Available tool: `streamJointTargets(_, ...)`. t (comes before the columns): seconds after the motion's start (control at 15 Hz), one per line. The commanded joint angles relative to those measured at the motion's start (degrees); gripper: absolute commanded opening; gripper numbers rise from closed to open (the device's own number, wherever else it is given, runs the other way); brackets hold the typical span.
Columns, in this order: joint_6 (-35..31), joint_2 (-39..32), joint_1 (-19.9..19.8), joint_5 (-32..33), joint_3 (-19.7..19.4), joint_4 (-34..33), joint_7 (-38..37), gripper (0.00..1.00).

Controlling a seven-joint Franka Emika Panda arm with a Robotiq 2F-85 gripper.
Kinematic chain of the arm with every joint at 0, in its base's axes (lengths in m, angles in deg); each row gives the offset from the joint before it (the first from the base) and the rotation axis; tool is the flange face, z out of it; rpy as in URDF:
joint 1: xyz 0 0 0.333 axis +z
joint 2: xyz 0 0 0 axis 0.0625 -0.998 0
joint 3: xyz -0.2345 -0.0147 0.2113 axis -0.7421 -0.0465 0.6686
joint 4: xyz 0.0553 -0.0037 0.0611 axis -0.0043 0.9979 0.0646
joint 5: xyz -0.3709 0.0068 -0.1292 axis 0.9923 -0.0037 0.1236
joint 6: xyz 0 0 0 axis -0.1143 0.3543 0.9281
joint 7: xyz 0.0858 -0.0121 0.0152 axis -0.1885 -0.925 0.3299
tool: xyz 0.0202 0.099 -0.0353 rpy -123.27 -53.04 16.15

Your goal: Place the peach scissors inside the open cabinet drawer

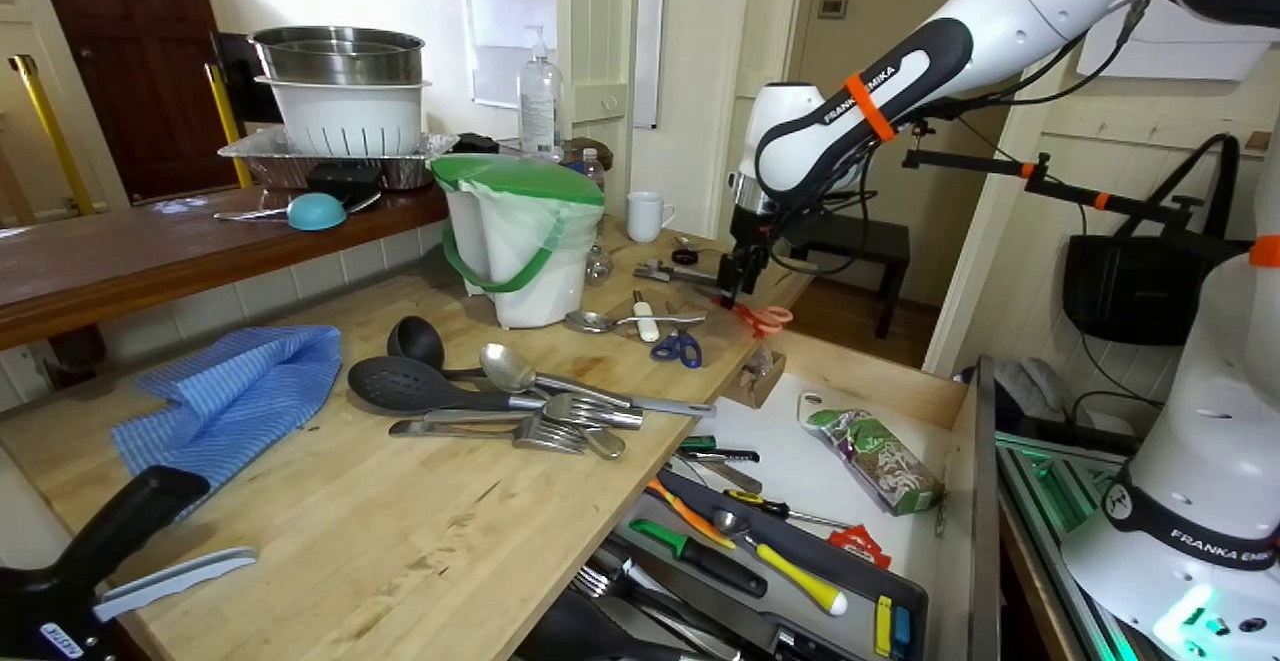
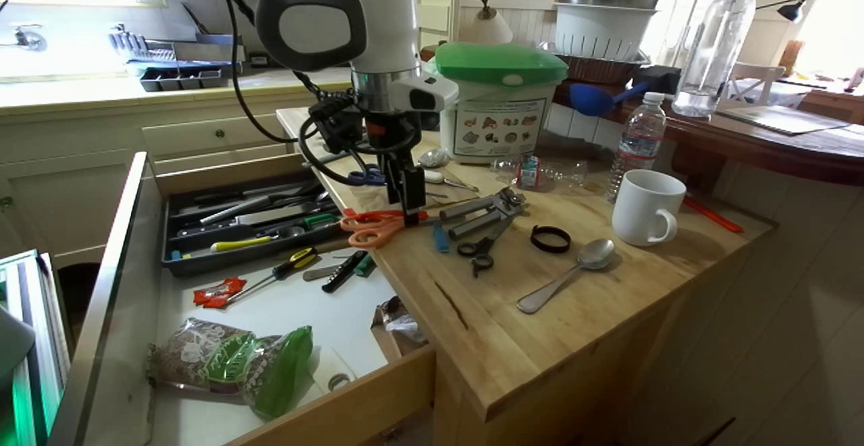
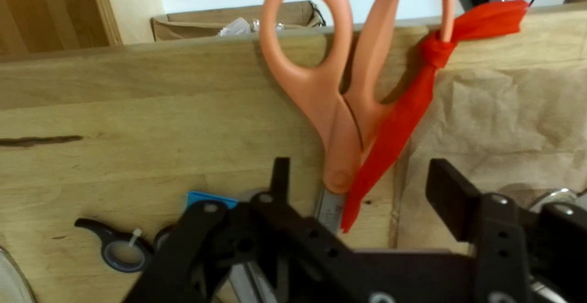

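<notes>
Wrist view shows my gripper spread wide, holding nothing, straddling the peach scissors. These lie on the desk at the edge of the open cabinet drawer, handles reaching out over the drawer. I judge the grasp comes next: I should close squarely near the pivot, pin the red ribbon flat, then lift before crossing into the drawer.

A white, rounded robot arm is wrapped in orange bands and lettered "FRANKA EMIKA" on a black oblong panel; a cylindrical silver metal collar is flanked by looped black cables, and the angular black gripper is studded with round metal screws.
</notes>
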Motion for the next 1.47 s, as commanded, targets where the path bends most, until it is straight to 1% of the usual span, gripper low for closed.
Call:
streamJointTargets(0.0,-1.8,-0.4,0.6,2.4,-1.3,0.0,-3.9,1.0)
streamJointTargets(0.13,-1.7,-0.8,0.6,2.3,-1.5,-0.4,-4.8,1.0)
streamJointTargets(0.2,-1.3,-1.2,0.5,2.3,-1.6,-0.7,-5.3,0.93)
streamJointTargets(0.27,-1.1,-1.6,0.6,2.3,-1.7,-1.1,-5.9,0.89)
streamJointTargets(0.33,-0.8,-2.0,0.6,2.2,-1.8,-1.3,-6.6,0.72)
streamJointTargets(0.4,-0.8,-2.5,0.6,2.1,-1.8,-1.6,-7.1,0.65)
streamJointTargets(0.47,-0.7,-2.9,0.6,2.0,-1.8,-1.8,-7.6,0.64)
streamJointTargets(0.53,-0.7,-3.3,0.6,1.9,-1.8,-2.0,-8.0,0.54)
streamJointTargets(0.67,-0.4,-4.3,0.5,1.7,-1.8,-2.7,-8.8,0.49)
streamJointTargets(0.73,-0.4,-4.6,0.5,1.5,-1.8,-3.0,-9.1,0.44)
streamJointTargets(0.8,-0.2,-4.7,0.6,1.5,-1.8,-3.4,-9.4,0.41)
streamJointTargets(0.87,-0.2,-5.0,0.6,1.4,-1.7,-3.7,-9.6,0.29)
streamJointTargets(0.93,-0.2,-5.1,0.5,1.3,-1.7,-3.8,-9.8,0.19)
streamJointTargets(1.07,-0.1,-5.4,0.6,1.3,-1.7,-4.3,-10.0,0.04)
streamJointTargets(1.13,0.0,-5.4,0.6,1.4,-1.7,-4.4,-10.3,0.01)
streamJointTargets(1.2,0.1,-5.5,0.7,1.5,-1.8,-4.6,-10.4,0.06)
streamJointTargets(1.4,2.3,-4.3,0.8,1.1,-1.4,-4.2,-10.4,0.06)
